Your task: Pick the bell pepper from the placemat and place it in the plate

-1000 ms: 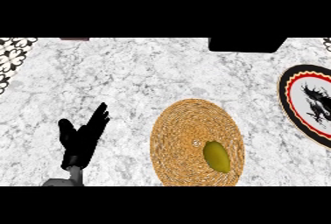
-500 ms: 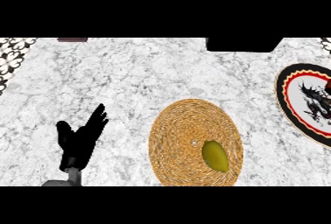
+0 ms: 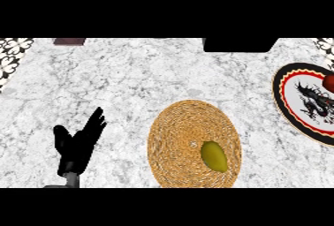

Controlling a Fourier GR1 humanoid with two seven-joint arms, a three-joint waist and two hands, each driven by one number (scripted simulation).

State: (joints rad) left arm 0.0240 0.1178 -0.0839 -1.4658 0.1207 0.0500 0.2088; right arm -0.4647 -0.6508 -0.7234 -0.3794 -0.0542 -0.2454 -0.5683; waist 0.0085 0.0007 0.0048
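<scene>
At the lower left of the frame the left hand rested with fingers spread and upright, holding nothing, probably parked clear of the work. No right hand showed. At lower centre the bell pepper lay on the woven placemat, an elongated yellow-green lump, untouched. At the right edge sat the plate, dragon-patterned, well apart, awaiting it.

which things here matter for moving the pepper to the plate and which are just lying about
For the job: bell pepper, yellow-green, lying on the woven placemat; plate at the right edge, with a dragon design.

Lying about: dark block at the far edge; small brown item far left; left hand, resting open.
</scene>
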